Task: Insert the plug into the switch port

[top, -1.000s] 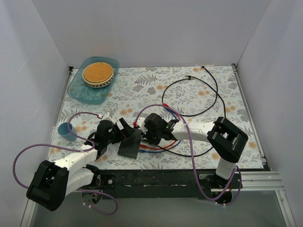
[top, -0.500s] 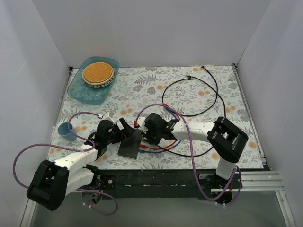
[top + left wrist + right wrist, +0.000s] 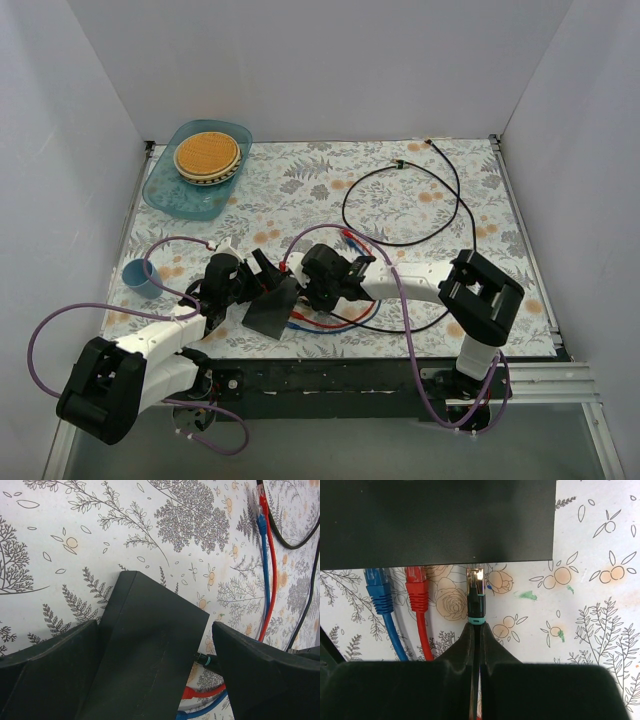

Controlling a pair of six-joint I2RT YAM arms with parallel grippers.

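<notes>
The switch (image 3: 268, 308) is a flat black box lying on the flowered cloth near the front edge. My left gripper (image 3: 154, 624) is open and straddles it; the left finger (image 3: 50, 670) is against its side, the right finger (image 3: 265, 675) apart from it. My right gripper (image 3: 476, 627) is shut on the black cable just behind the plug (image 3: 476, 592), which has a teal collar. The plug's metal tip reaches the edge of the switch (image 3: 435, 520); whether it is inside a port I cannot tell. The plug (image 3: 202, 659) also shows beside the switch (image 3: 150, 650) in the left wrist view.
A red plug (image 3: 416, 587) and a blue plug (image 3: 379, 587) sit in the switch's side left of the black plug. The black cable (image 3: 420, 200) loops across the back right. A teal tray (image 3: 170, 195) with a woven plate is back left, a blue cup (image 3: 141, 277) at the left edge.
The right gripper has pushed a little towards the front with the plug. The switch has slid and turned slightly towards the left gripper, which stays open.
</notes>
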